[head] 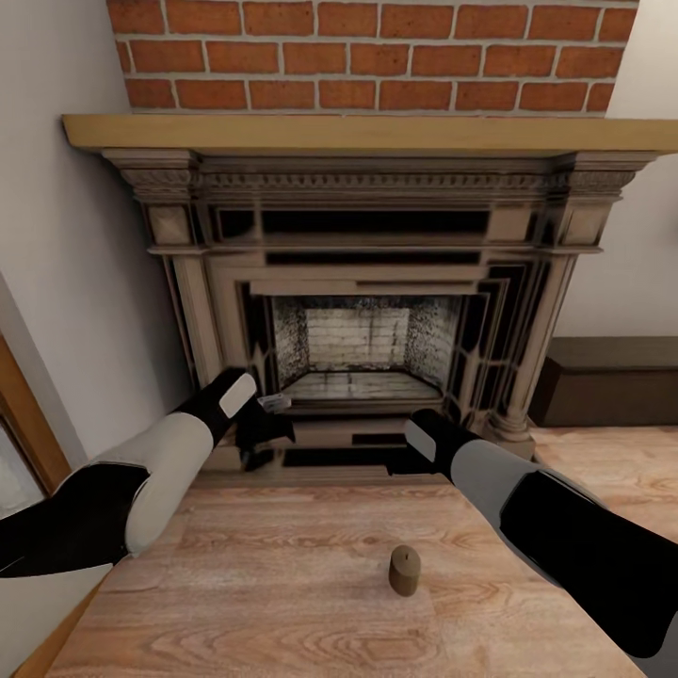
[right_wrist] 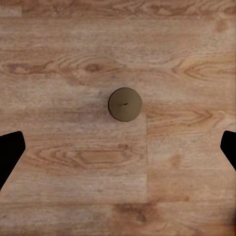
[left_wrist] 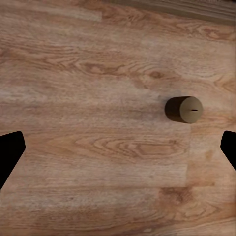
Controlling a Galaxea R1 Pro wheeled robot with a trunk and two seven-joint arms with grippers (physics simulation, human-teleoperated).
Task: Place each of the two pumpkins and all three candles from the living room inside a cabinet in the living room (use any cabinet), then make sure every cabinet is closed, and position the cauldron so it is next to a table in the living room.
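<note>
Hovering my left gripper [left_wrist: 118,147] and right gripper [right_wrist: 118,147] over the floor [head: 282,584], jaws spread wide, candle [head: 405,571] standing upright below, untouched, fireplace [head: 363,282] facing me.

Both arms reach forward, left tool [head: 262,426] and right tool [right_wrist: 118,147] spread wide.
</note>
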